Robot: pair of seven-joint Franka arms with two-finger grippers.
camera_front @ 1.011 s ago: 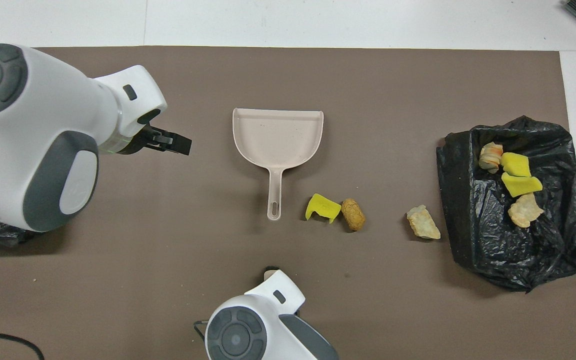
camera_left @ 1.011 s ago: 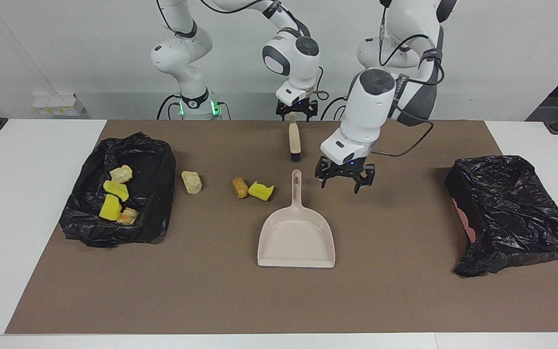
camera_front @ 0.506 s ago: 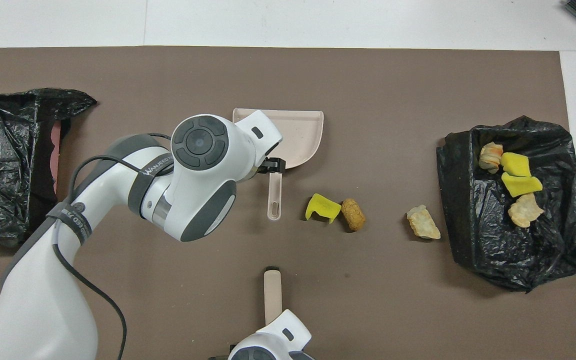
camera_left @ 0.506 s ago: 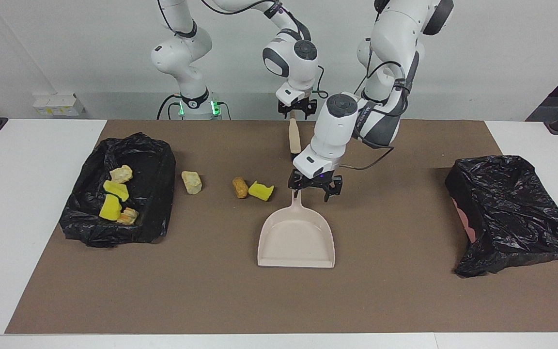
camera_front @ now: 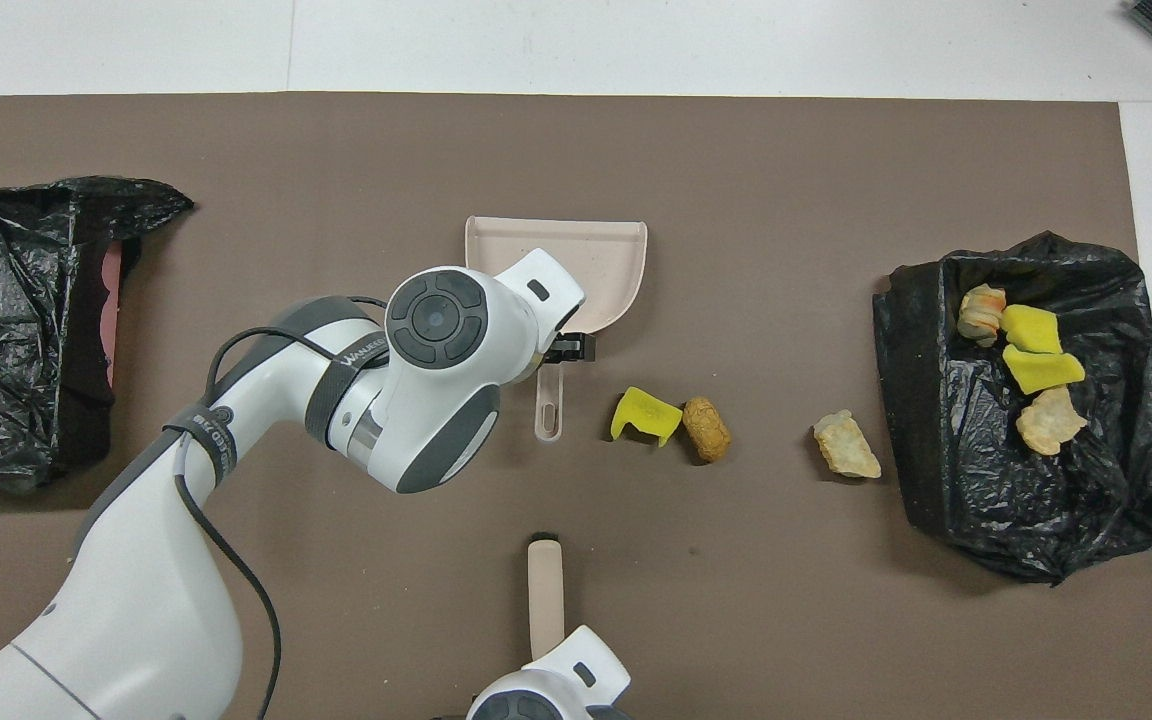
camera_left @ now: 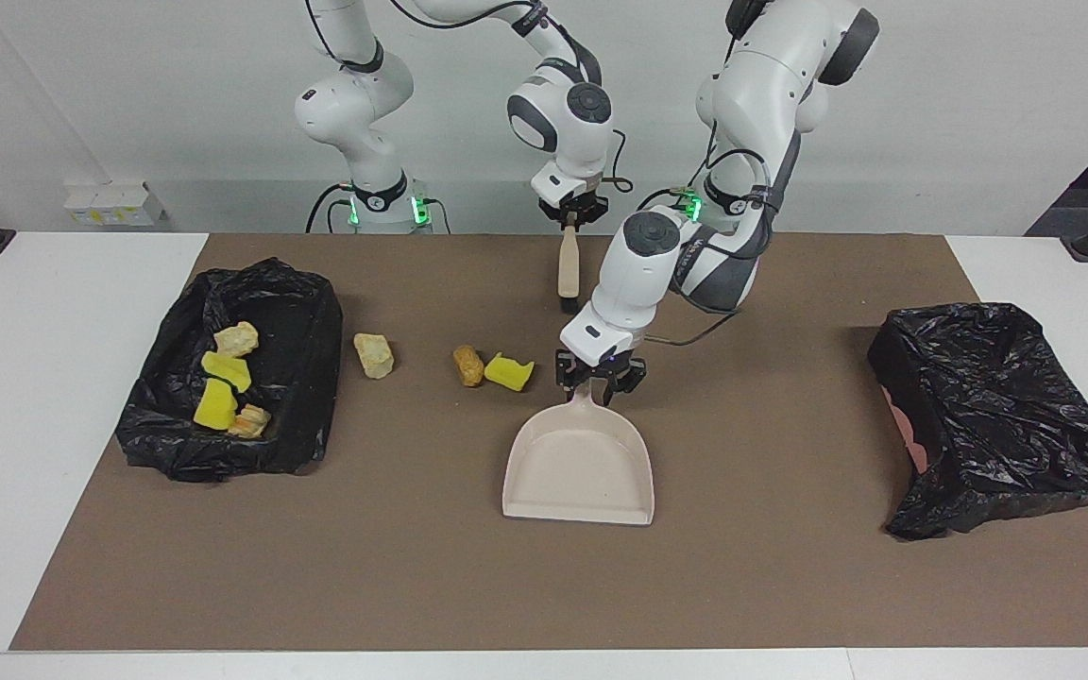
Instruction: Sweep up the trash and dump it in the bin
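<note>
Three pieces of trash lie loose on the brown mat: a yellow sponge piece (camera_left: 509,371) (camera_front: 646,414), an orange-brown lump (camera_left: 467,365) (camera_front: 706,428) touching it, and a pale beige chunk (camera_left: 374,354) (camera_front: 846,445) closer to the bin. Several more pieces sit inside the black-bagged bin (camera_left: 313,326) (camera_front: 921,420) at the right arm's end. The beige dustpan (camera_left: 578,467) (camera_front: 576,260) lies flat mid-table, and my left gripper (camera_left: 598,376) is closing on its handle. The beige brush (camera_left: 567,269) (camera_front: 543,585) lies near the robots, with my right gripper (camera_left: 570,219) shut on its handle end.
A second black-bagged bin (camera_left: 997,416) (camera_front: 16,330) stands at the left arm's end of the table, tilted, with pink showing at its rim. The brown mat (camera_left: 412,567) covers most of the white table.
My left arm swung in from beside the dustpan, came down over its handle and is closing on it. My right gripper closed on the brush handle's end.
</note>
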